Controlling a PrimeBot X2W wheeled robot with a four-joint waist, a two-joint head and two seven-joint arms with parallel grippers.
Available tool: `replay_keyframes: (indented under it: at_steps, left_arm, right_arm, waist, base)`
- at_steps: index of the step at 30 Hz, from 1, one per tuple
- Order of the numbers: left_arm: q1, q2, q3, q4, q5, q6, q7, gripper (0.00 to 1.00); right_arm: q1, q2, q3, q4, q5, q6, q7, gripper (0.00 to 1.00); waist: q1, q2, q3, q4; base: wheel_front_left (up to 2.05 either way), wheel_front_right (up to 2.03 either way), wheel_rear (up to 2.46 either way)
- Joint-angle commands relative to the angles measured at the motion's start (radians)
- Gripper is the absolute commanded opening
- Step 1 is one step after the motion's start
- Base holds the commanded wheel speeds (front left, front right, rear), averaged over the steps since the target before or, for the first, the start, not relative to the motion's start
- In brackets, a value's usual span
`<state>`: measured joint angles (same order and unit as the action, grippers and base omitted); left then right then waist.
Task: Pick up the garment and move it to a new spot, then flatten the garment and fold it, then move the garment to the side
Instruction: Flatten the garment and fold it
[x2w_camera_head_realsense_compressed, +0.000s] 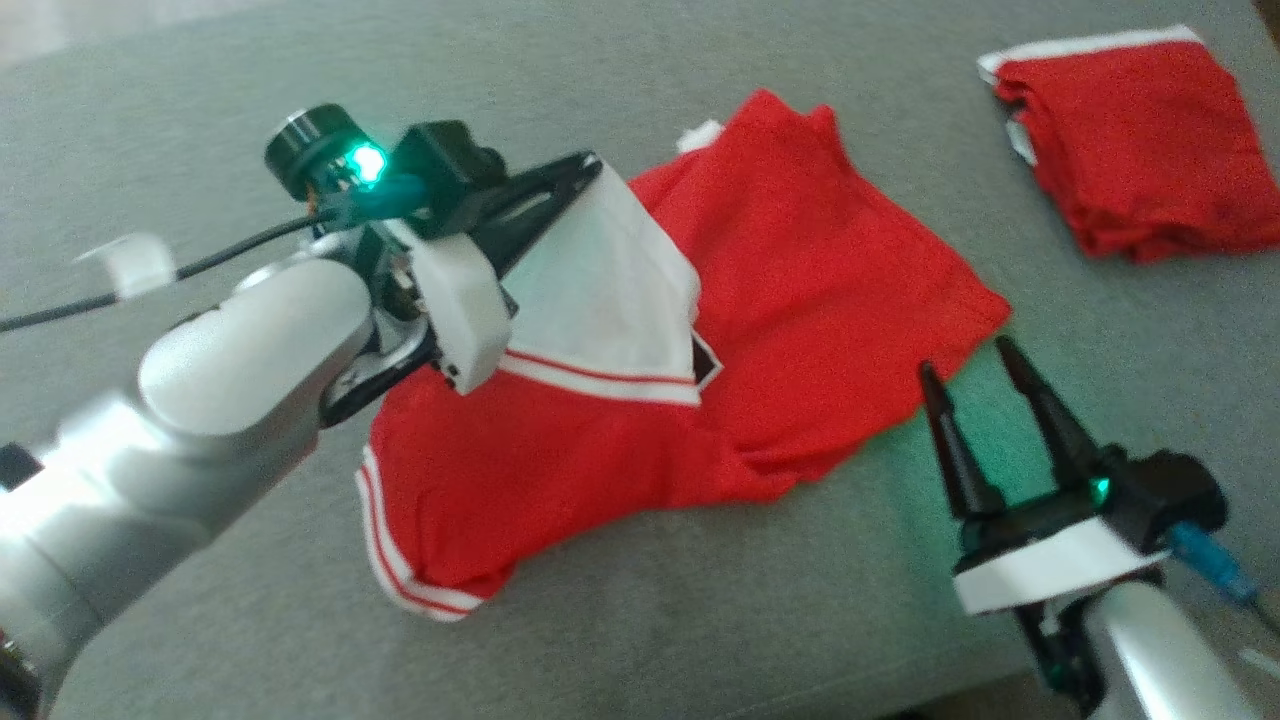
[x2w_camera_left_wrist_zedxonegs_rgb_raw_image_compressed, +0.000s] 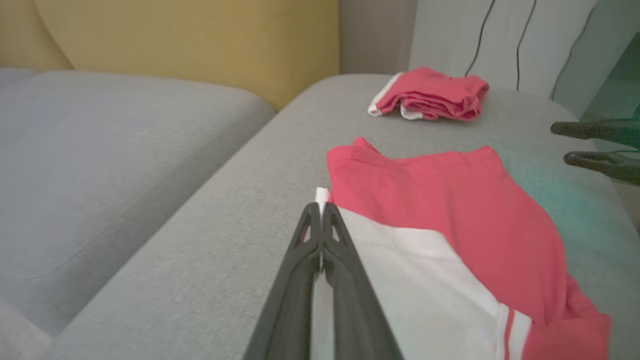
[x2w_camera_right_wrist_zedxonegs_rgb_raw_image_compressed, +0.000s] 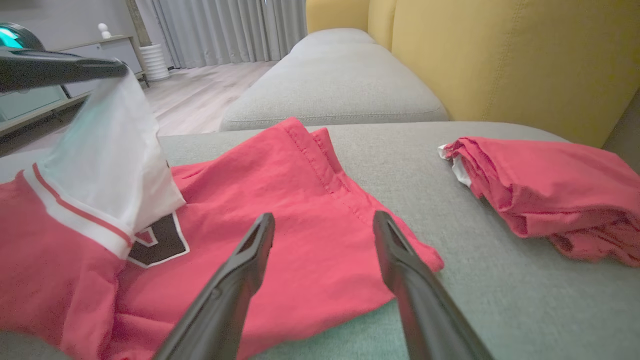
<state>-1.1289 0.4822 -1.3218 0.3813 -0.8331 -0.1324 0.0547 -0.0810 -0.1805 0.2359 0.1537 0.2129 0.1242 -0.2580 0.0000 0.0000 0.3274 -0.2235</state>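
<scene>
Red-white garment (x2w_camera_head_realsense_compressed: 820, 280) clamped in L end effector (x2w_camera_head_realsense_compressed: 590, 162), R end effector (x2w_camera_head_realsense_compressed: 966, 356) wide, beside hem

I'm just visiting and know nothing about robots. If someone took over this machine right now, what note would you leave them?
Grip: the left tool is shut on the white part of the red shirt, holding it raised.
Free: the right tool is open and empty, beside the shirt.
Things: the shirt lies rumpled on the grey cushion; a folded red garment sits apart from it.
Done: shirt gripped.
Left: flatten it, fold it, move it aside.
</scene>
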Motion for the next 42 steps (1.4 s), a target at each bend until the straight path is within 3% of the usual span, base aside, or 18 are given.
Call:
replay_keyframes:
  at_steps: [1, 7, 12, 17, 21, 29, 34, 42]
  left_arm:
    - [-0.053, 0.047, 0.051, -0.02, 0.009, 0.002, -0.07, 0.0]
    - [0.036, 0.091, 0.096, -0.078, 0.005, 0.061, -0.233, 0.0]
    - [0.111, 0.122, 0.123, -0.157, -0.005, 0.124, -0.281, 0.0]
    - [0.189, 0.175, 0.211, -0.232, 0.01, 0.229, -0.312, 0.0]
    - [0.25, 0.212, 0.284, -0.263, 0.019, 0.267, -0.316, 0.0]
    - [0.355, 0.246, 0.405, -0.264, 0.054, 0.241, -0.316, 0.0]
    - [0.371, 0.235, 0.393, -0.269, 0.065, 0.206, -0.316, 0.0]
    - [0.326, 0.178, 0.365, -0.259, 0.097, 0.177, -0.316, 0.0]
  right_arm:
    - [-0.055, -0.047, 0.011, 0.001, 0.024, 0.007, -0.004, 1.0]
    - [-0.188, -0.197, 0.115, 0.176, 0.132, 0.007, 0.029, 1.0]
    - [-0.265, -0.297, 0.186, 0.227, 0.22, 0.007, 0.1, 1.0]
    - [-0.248, -0.377, 0.181, 0.24, 0.303, 0.007, 0.106, 1.0]
    - [-0.168, -0.404, 0.151, 0.232, 0.339, 0.007, 0.077, 1.0]
    - [-0.039, -0.38, 0.126, 0.169, 0.382, 0.007, 0.062, 1.0]
    - [-0.142, -0.415, 0.137, 0.158, 0.417, 0.007, 0.132, 1.0]
    - [-0.391, -0.453, 0.193, 0.282, 0.53, 0.007, 0.297, 1.0]
  waist:
    - [0.0, 0.0, -0.042, 0.063]
    - [0.0, 0.0, -0.092, 0.161]
    - [0.0, 0.0, -0.118, 0.223]
    - [0.0, 0.0, -0.132, 0.27]
    - [0.0, 0.0, -0.135, 0.282]
    - [0.0, 0.0, -0.134, 0.249]
    - [0.0, 0.0, -0.119, 0.26]
    - [0.0, 0.0, -0.078, 0.322]
  base:
    - [0.0, 0.0, 0.0]
    - [0.0, 0.0, 0.0]
    - [0.0, 0.0, 0.0]
    - [0.0, 0.0, 0.0]
    - [0.0, 0.0, 0.0]
    - [0.0, 0.0, 0.0]
    - [0.0, 0.0, 0.0]
    - [0.0, 0.0, 0.0]
